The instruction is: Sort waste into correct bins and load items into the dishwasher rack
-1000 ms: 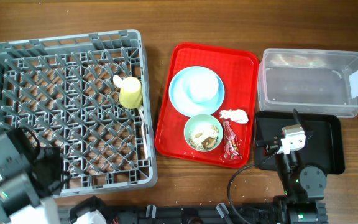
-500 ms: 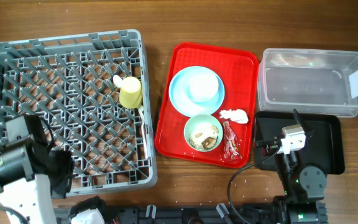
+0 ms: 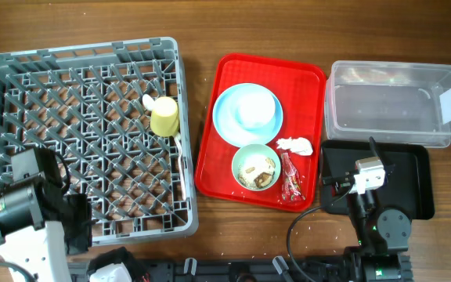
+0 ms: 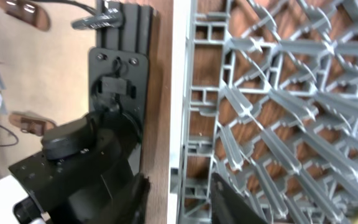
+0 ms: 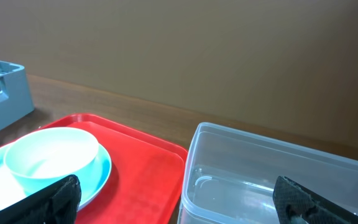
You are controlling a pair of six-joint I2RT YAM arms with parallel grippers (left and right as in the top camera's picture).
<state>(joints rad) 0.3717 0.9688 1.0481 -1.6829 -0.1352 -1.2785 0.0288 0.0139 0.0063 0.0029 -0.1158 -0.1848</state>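
Note:
The grey dishwasher rack [image 3: 84,133] fills the left side. A yellow cup [image 3: 164,117] lies in it with white plastic cutlery [image 3: 181,153] beside it. On the red tray, the pale blue plate [image 3: 229,125] carries a mint bowl [image 3: 255,107]. A second bowl [image 3: 257,167] holds brown food scraps. The white napkin [image 3: 294,146] and red wrapper [image 3: 291,177] lie next to it. The clear tub [image 3: 394,106] and black tray [image 3: 417,184] stand at the right. My left gripper [image 4: 179,202] is open and empty at the rack's front-left edge [image 4: 185,93]. My right gripper [image 5: 179,205] is wide open and empty, facing the plate [image 5: 101,171] and tub [image 5: 272,168].
The red serving tray [image 3: 304,86] lies between the rack and the bins. My left arm [image 3: 26,207] sits at the rack's front-left corner, close to its base mount [image 4: 120,56]. My right arm [image 3: 370,178] rests over the black tray's left part.
My left arm has shifted a little right and turned at the rack's front-left corner. The right arm and all the objects have not moved.

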